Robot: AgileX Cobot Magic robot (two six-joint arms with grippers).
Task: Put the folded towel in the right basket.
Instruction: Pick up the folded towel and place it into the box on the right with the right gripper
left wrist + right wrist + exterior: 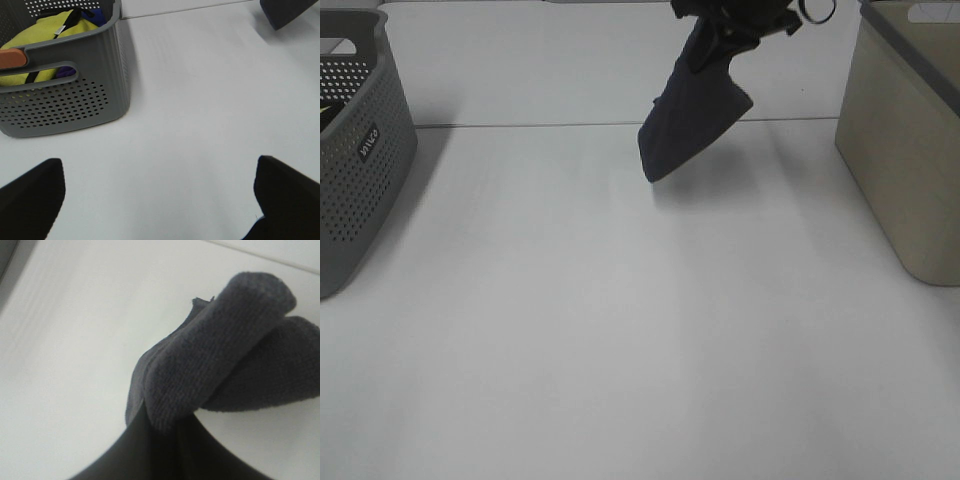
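A plain white counter (620, 330) fills the scene, with a thin seam running across it near the far side. At its left edge stands a grey perforated basket (360, 170), and the left wrist view shows yellow cloth (45, 35) bundled inside it. At the right edge stands the right basket (900, 170), beige with a darker rim; its inside is out of sight from the high camera.

The folded towel (690, 115), dark blue-grey, hangs in the air over the far middle of the counter, between the two baskets and somewhat nearer the right one. Its lowest corner points down and to the left, clear of the surface, with a soft shadow beneath it. The right claw (720, 40) holds it by the upper end. In the right wrist view the cloth (225, 355) bulges out in two rolled folds from the dark fingers, so the claw appears clamped on it, though the fingertips are buried in the fabric.

The left claw (160, 200) sits high over the counter near the grey basket, its two dark fingers (30, 190) spread wide apart with nothing between them.
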